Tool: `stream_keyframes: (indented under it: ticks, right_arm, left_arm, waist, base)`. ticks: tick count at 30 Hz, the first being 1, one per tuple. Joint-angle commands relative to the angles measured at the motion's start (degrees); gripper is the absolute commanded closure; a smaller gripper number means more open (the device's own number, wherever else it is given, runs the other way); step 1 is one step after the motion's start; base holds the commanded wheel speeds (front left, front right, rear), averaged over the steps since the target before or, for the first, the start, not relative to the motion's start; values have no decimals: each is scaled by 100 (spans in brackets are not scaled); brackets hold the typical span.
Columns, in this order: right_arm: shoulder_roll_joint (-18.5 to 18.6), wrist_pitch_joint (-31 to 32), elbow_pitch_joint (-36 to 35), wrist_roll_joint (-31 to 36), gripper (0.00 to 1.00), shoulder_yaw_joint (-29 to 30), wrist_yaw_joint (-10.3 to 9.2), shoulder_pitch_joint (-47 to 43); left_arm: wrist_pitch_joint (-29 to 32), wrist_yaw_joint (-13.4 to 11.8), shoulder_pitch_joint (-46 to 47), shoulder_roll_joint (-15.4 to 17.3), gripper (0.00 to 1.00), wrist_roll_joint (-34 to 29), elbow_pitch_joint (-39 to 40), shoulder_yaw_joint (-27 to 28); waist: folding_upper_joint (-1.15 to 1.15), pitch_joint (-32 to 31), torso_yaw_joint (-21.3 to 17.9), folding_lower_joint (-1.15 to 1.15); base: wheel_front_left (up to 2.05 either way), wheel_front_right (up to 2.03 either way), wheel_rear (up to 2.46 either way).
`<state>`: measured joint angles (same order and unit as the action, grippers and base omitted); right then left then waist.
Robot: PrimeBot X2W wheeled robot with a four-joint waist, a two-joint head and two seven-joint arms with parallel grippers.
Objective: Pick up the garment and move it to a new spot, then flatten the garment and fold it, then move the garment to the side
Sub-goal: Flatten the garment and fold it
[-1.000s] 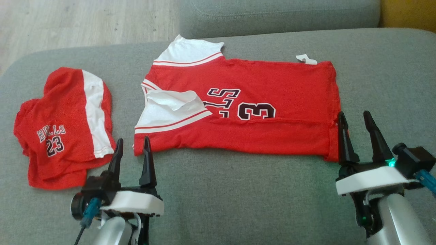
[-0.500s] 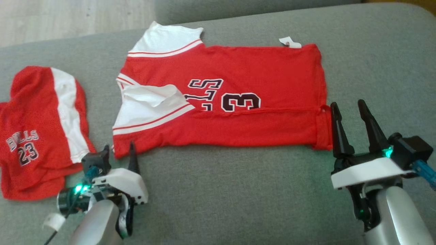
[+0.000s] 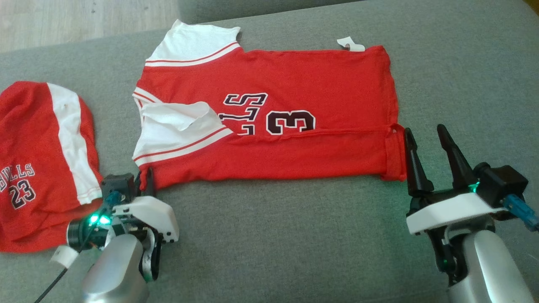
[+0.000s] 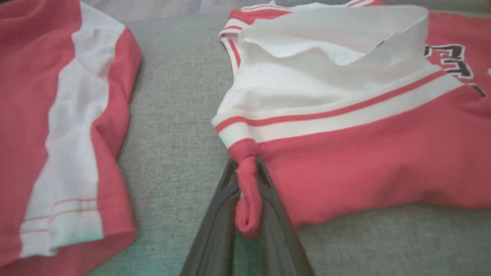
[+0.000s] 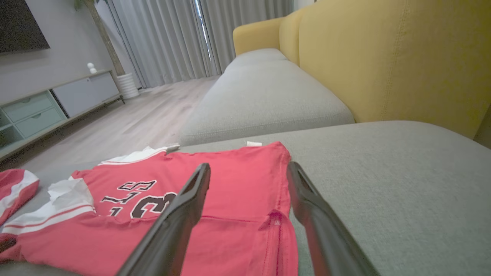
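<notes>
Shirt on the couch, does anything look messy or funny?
Yes. A white sleeve lies folded over the shirt front, crumpled, hiding part of the lettering. The left gripper pinches its near corner into a twist.

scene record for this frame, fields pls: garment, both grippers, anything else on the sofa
garment: red jersey, near long edge folded over, lying on grey sofa
left gripper: jaws shut on the jersey's near left corner
right gripper: jaws open, by the jersey's right edge, holding nothing
other: red shorts, left of the jersey, apart from it
</notes>
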<state>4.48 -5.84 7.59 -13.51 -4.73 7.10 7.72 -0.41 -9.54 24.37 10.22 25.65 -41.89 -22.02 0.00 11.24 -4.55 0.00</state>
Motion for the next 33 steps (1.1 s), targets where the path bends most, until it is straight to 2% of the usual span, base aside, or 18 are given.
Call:
stream_keyframes:
  ticks: [1, 7, 10, 16, 22, 31, 32, 33]
  right_arm:
    - [-15, 37, -140, 71, 0, -57, 39, 184]
    - [-118, 528, 224, 396, 0, 362, 39, 212]
    - [-150, 821, 423, 534, 0, 602, 39, 254]
    - [-158, 1263, 951, 356, 0, 775, 39, 391]
    - [-159, 1534, 1414, -55, 0, 503, 39, 518]
    - [-159, 1704, 2066, -189, 2, 234, 39, 741]
    - [-159, 1703, 2122, -207, 53, 214, 39, 771]
    - [-159, 1661, 2204, -207, 100, 184, 39, 829]
  left_arm:
    - [-85, -5, 79, 155, 100, -16, 68, 178]
    - [-946, 67, 184, 118, 100, -36, 682, 251]
    - [-1140, 79, 192, 103, 100, -77, 968, 232]
    - [-1212, 86, 107, 81, 100, -163, 1346, 92]
    - [-1162, 39, 10, 101, 100, -192, 1491, 9]
    - [-1150, -13, -27, 120, 100, -154, 1599, -11]
    - [-1154, -17, -31, 124, 100, -147, 1602, -8]
    - [-1151, -29, -43, 136, 100, -133, 1590, -4]
  waist:
    - [0, -1, 15, 0]
    - [0, -43, 116, 0]
    - [0, -58, 173, 0]
    - [0, -71, 266, 0]
    - [0, -39, 319, 0]
    - [0, 45, 378, 0]
    - [0, 49, 384, 0]
    - [0, 48, 392, 0]
  base:
    - [0, 0, 0]
    - [0, 0, 0]
    - [0, 0, 0]
    - [0, 0, 0]
    - [0, 0, 0]
    - [0, 0, 0]
    - [0, 0, 0]
    - [0, 0, 0]
